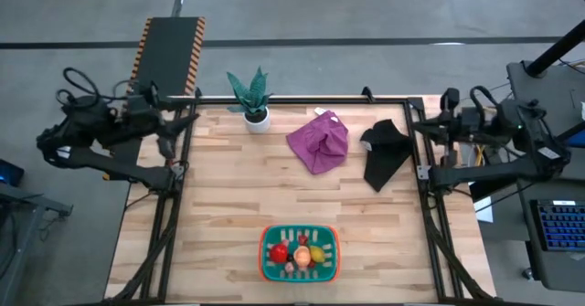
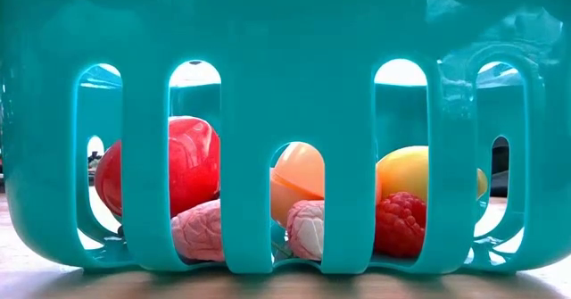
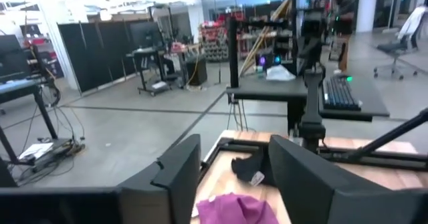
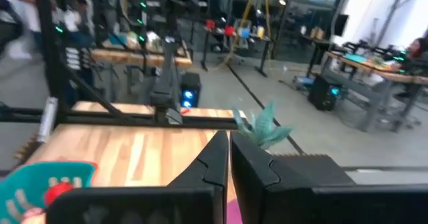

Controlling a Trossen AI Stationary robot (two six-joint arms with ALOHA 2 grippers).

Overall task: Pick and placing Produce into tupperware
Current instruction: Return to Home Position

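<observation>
Teal slotted plastic basket (image 1: 264,262) of toy produce (image 1: 300,254) mid near edge of desk (image 1: 228,205), equidistant from spread left gripper (image 3: 234,174) and pressed-together right gripper (image 4: 229,160), both by far corners.

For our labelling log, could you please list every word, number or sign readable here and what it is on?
No text is readable anywhere.
White tag on the black cloth: too blurred to read.
Teal basket, plant pot: no print seen.

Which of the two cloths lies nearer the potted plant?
The purple cloth, beside the potted plant; the black cloth lies beyond it, farther right.
</observation>
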